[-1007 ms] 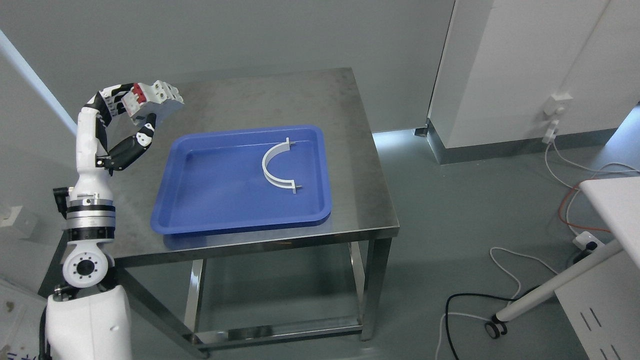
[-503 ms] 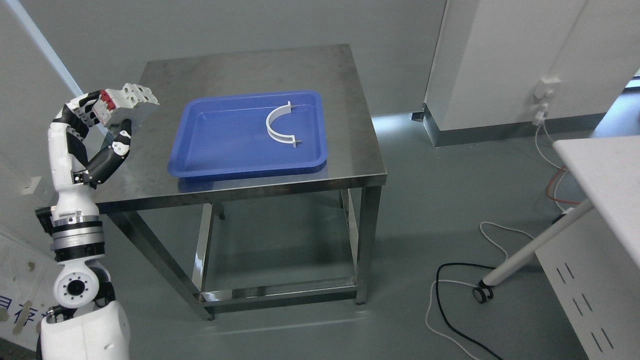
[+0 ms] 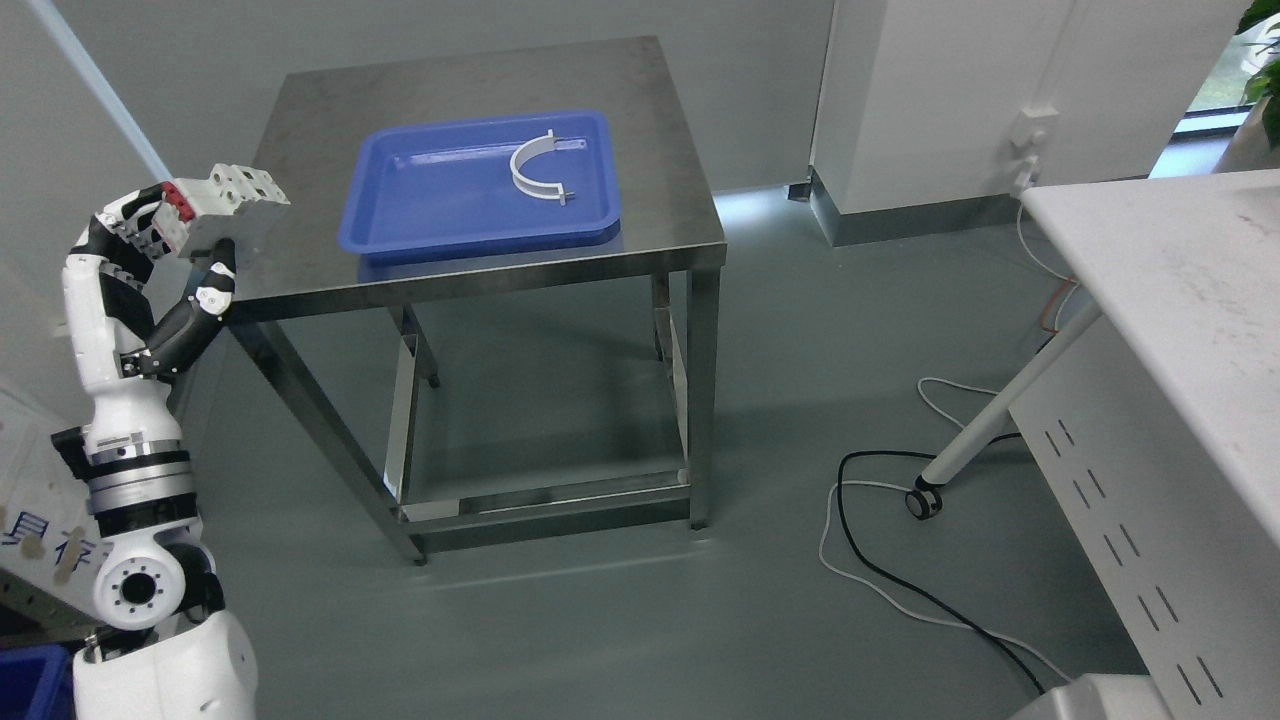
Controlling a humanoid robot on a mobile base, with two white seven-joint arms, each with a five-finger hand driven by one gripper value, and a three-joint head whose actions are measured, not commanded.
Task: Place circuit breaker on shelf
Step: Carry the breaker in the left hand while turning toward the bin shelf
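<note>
Carry step. Left hand [image 3: 165, 245] pinching breaker [image 3: 222, 205], raised at 9 o'clock of bench [image 3: 480, 270]. Only a corner of shelf in view; next: find shelf, approx. level set-down.

Blue tray [image 3: 420, 215] with white curved bracket [image 3: 527, 172] on steel table [image 3: 660, 200].

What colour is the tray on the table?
Blue. The tray shows clearly in the head view.
</note>
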